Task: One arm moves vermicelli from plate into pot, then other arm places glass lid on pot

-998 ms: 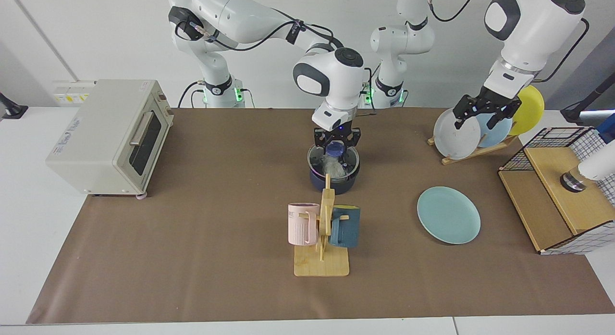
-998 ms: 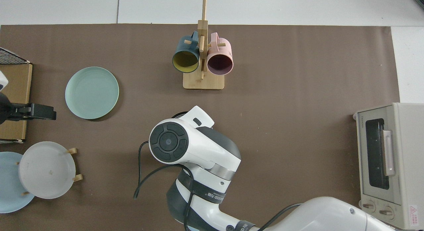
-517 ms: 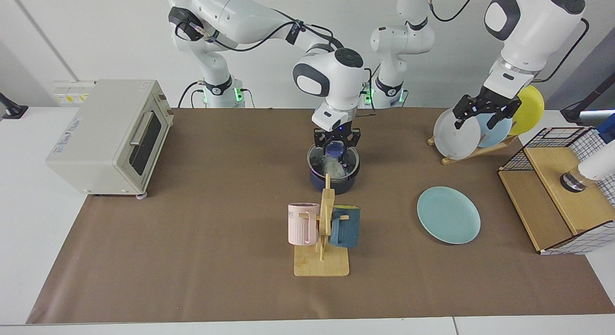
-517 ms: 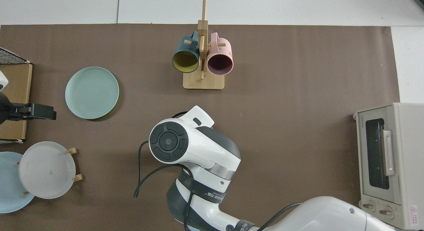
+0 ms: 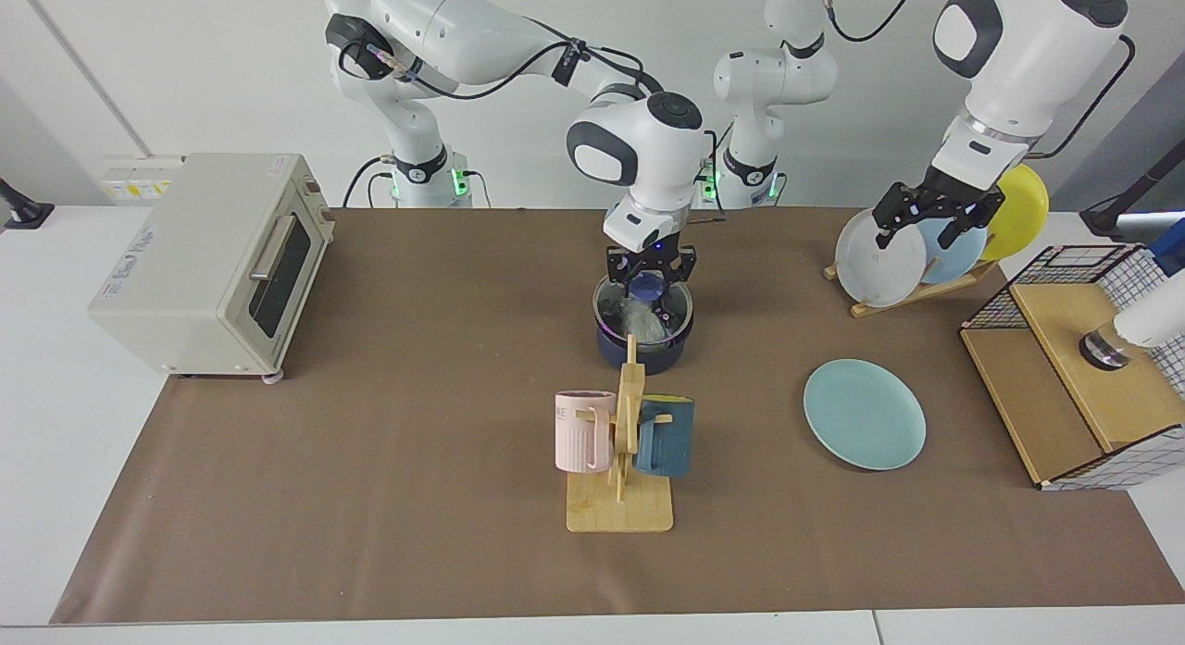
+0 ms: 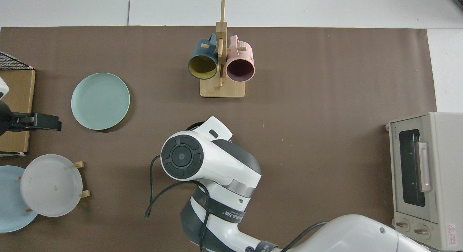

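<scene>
The glass lid point(image 5: 642, 304) sits on the pot point(image 5: 642, 335), with the vermicelli point(image 5: 639, 322) showing through it and the teal plate point(image 5: 864, 414) bare. The right gripper point(image 5: 652, 277) hangs straight over the lid's blue knob, fingers closed on it, so its way clear looks to be letting go, then straight up. The left gripper point(image 5: 933, 217) waits by the dish rack point(image 5: 912, 289), fingers spread on nothing.

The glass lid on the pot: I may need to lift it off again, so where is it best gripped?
Judging by its shape, grip the glass lid by its blue knob, coming straight down from above; it stands up at the centre, where the right hand is now.
</scene>
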Available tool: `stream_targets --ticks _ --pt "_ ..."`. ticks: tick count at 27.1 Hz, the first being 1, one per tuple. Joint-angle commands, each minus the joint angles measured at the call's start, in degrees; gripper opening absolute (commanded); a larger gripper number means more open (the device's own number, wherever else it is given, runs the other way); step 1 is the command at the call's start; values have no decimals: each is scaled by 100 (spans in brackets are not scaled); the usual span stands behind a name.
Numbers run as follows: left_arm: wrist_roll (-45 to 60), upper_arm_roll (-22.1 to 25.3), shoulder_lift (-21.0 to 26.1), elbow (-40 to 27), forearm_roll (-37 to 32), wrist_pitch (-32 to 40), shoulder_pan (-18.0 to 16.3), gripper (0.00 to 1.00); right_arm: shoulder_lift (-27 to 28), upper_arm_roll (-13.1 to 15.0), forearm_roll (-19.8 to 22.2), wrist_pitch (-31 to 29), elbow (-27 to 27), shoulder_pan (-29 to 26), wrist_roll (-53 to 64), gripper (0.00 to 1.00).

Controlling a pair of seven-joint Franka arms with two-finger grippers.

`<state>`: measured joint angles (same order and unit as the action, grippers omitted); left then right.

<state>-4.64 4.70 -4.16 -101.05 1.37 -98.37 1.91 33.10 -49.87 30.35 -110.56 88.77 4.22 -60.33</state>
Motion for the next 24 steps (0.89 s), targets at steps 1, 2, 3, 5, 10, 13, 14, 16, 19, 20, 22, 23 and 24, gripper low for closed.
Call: stream_targets --ticks 1,2,3,5,10,13,14,16,19,20,22,23,24 --pt "16 4 46 103 -102 2 28 100 267 -119 120 -45 -97 -8 -76 0" --pt "16 4 46 103 -102 2 28 100 267 -119 129 -45 -97 0 -75 0" --pt "16 4 46 103 -102 2 28 100 267 -119 155 -45 -97 0 -75 0" --pt "25 4 55 103 -93 2 28 100 293 -119 208 -45 -97 -8 -75 0" --pt "25 4 55 103 -93 2 37 100 319 -111 270 -53 -97 -44 30 0" --pt "25 4 55 103 -93 2 37 100 346 -111 279 -88 -115 -44 30 0" --pt "25 4 55 103 -93 2 37 100 346 -111 287 -89 -115 -44 30 0" --pt "25 4 55 103 -84 2 37 100 346 -111 322 -89 -115 -52 30 0" --pt "25 4 55 103 -75 -7 37 100 346 -111 349 -89 -115 -52 30 0" --pt "25 4 55 103 -75 -16 37 100 346 -111 384 -89 -115 -52 30 0" --pt "33 4 55 103 -75 -16 37 100 346 -111 471 -89 -115 -52 30 0" --pt "33 4 55 103 -75 -16 37 100 346 -111 498 -80 -123 -52 30 0" --pt "33 4 55 103 -75 -25 37 100 346 -111 498 -89 -132 -52 30 0"
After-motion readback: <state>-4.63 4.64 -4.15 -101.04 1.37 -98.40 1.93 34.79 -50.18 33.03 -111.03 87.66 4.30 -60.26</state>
